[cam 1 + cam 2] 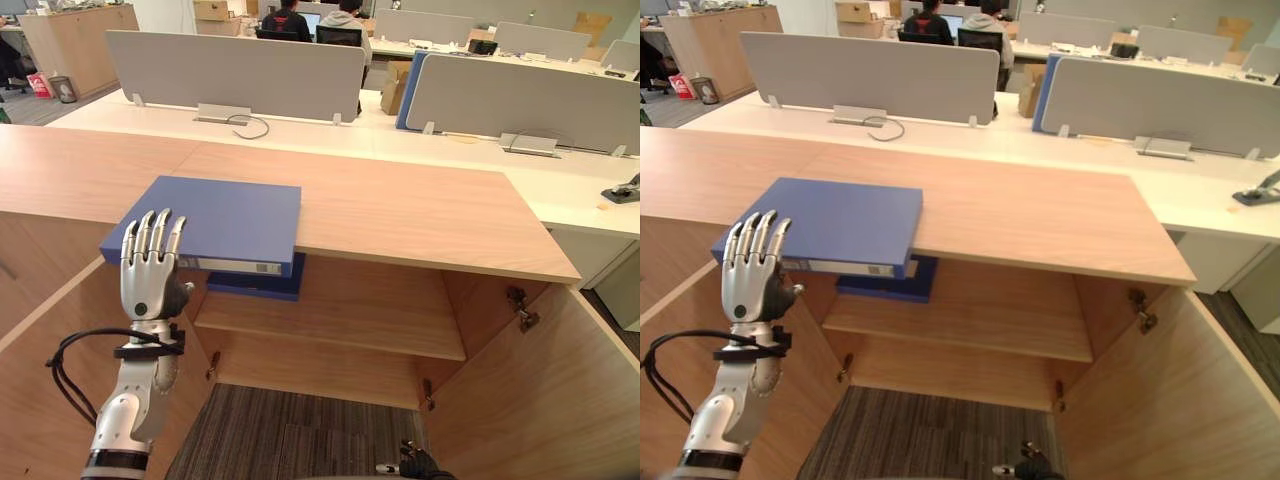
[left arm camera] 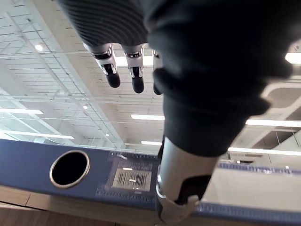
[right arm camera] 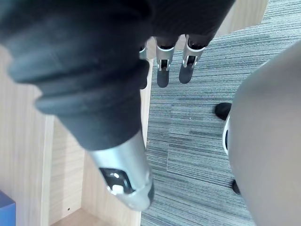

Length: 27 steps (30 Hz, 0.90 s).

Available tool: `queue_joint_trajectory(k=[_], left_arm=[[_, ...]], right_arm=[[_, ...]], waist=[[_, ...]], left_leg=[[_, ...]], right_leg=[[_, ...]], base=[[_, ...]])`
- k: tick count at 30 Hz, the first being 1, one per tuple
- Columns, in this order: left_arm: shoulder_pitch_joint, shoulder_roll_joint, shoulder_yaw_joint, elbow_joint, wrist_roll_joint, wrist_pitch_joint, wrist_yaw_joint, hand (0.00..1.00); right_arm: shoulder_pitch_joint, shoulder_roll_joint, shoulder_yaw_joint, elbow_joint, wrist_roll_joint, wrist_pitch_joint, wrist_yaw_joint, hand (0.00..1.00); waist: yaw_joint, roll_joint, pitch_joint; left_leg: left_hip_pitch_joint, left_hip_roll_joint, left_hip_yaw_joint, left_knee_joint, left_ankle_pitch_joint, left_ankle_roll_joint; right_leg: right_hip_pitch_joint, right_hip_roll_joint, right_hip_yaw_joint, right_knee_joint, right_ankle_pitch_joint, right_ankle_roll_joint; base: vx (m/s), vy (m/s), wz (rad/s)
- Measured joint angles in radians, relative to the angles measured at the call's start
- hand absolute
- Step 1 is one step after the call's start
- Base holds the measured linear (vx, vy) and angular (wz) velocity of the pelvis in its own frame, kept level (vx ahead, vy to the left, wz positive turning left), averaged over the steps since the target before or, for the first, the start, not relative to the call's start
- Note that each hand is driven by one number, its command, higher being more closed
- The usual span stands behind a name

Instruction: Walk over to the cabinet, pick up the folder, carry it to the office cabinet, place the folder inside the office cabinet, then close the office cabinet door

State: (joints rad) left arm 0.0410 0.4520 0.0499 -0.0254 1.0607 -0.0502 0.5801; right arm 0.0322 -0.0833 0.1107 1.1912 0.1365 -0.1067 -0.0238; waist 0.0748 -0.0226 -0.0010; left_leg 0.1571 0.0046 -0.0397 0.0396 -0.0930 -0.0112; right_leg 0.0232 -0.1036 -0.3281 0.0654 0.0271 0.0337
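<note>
A blue folder (image 1: 225,220) lies flat on the wooden cabinet top (image 1: 420,210), its spine jutting past the front edge. My left hand (image 1: 150,285) is raised just in front of that spine, fingers straight and pointing up, holding nothing. In the left wrist view the folder's spine (image 2: 28,165), with a round finger hole and a barcode label, runs close past the thumb (image 2: 181,188). A second blue folder (image 1: 260,283) lies on the upper shelf (image 1: 350,320) inside the cabinet. My right hand (image 1: 420,465) hangs low over the carpet, fingers (image 3: 162,75) relaxed and empty.
Both cabinet doors stand open: the right door (image 1: 540,400) and the left door (image 1: 40,380) flank the opening. Grey carpet (image 1: 300,440) lies below. Behind the cabinet are white desks with grey dividers (image 1: 235,75), and people sit at the far desks (image 1: 290,20).
</note>
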Motion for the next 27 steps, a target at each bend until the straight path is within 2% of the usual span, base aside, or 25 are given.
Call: queue_joint_trajectory(k=[6, 13, 19, 20, 27], left_arm=[[-0.031, 0.044, -0.044, 0.076, 0.017, -0.018, -0.039, 0.00], [-0.090, 0.102, -0.093, 0.122, 0.039, -0.030, -0.061, 0.00], [-0.165, 0.145, -0.149, 0.170, 0.043, -0.036, -0.067, 0.00], [-0.174, 0.147, -0.152, 0.180, 0.043, -0.036, -0.070, 1.00], [-0.216, 0.153, -0.154, 0.218, 0.047, -0.035, -0.086, 1.00]], right_arm=[[0.000, 0.000, 0.000, -0.002, 0.000, 0.000, 0.000, 0.00], [0.000, 0.000, 0.000, -0.011, 0.000, 0.000, 0.006, 0.00], [0.001, -0.001, 0.000, -0.020, -0.001, 0.000, 0.020, 0.00], [0.001, -0.001, 0.000, -0.020, -0.001, 0.000, 0.021, 0.00], [0.008, -0.005, 0.000, -0.020, -0.003, 0.000, 0.021, 0.00]], waist=[[-0.006, 0.000, 0.004], [-0.019, 0.001, 0.006], [-0.029, 0.002, 0.010], [-0.030, 0.001, 0.010], [-0.033, -0.003, 0.015]], left_leg=[[0.002, 0.000, 0.004, 0.000, -0.002, -0.005], [0.003, 0.002, 0.005, 0.000, -0.001, -0.030], [0.007, 0.004, 0.013, 0.000, 0.002, -0.034], [0.008, 0.004, 0.016, 0.000, 0.002, -0.034], [0.019, 0.005, 0.031, -0.003, 0.002, -0.034]], right_leg=[[0.000, 0.000, 0.003, 0.000, 0.000, 0.000], [-0.001, -0.001, 0.004, 0.004, 0.000, 0.000], [-0.004, -0.001, 0.009, 0.014, -0.001, -0.001], [-0.004, 0.000, 0.011, 0.016, -0.001, -0.001], [-0.007, 0.002, 0.028, 0.025, -0.002, -0.002]], base=[[0.00, 0.002, -0.01], [0.00, 0.000, 0.00], [0.00, 0.000, -0.01], [-0.02, 0.001, -0.06], [-0.01, 0.002, -0.07]])
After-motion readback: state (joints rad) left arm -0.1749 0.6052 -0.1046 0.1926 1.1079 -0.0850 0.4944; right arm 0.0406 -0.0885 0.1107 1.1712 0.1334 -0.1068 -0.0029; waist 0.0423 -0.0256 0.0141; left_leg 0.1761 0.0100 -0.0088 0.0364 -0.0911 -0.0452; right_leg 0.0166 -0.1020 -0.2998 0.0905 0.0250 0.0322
